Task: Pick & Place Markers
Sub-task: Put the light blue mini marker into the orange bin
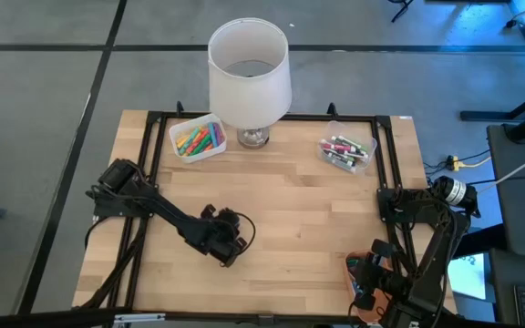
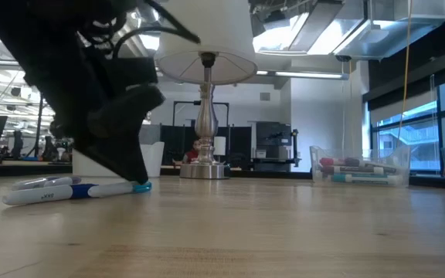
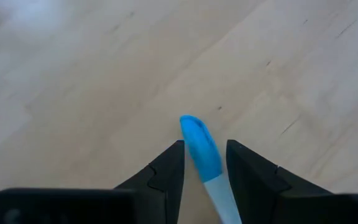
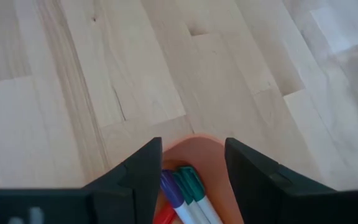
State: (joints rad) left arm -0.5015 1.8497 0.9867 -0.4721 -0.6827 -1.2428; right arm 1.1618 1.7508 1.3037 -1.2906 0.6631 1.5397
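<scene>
The left gripper (image 3: 205,163) is angled down at the worktop's (image 1: 308,219) middle, part open around a blue-capped marker (image 3: 199,144). The right gripper (image 4: 192,163) is held, fingers apart, over an orange cup (image 4: 199,149) of markers (image 4: 180,186) at the near right corner.

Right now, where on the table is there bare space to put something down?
Bare wood runs between the clear tub of bright markers and the clear tub of mixed markers, in front of the white-shaded lamp, and down the middle. Crowded: the left hand at a blue-capped white marker, and the right hand over an orange marker holder.
</scene>
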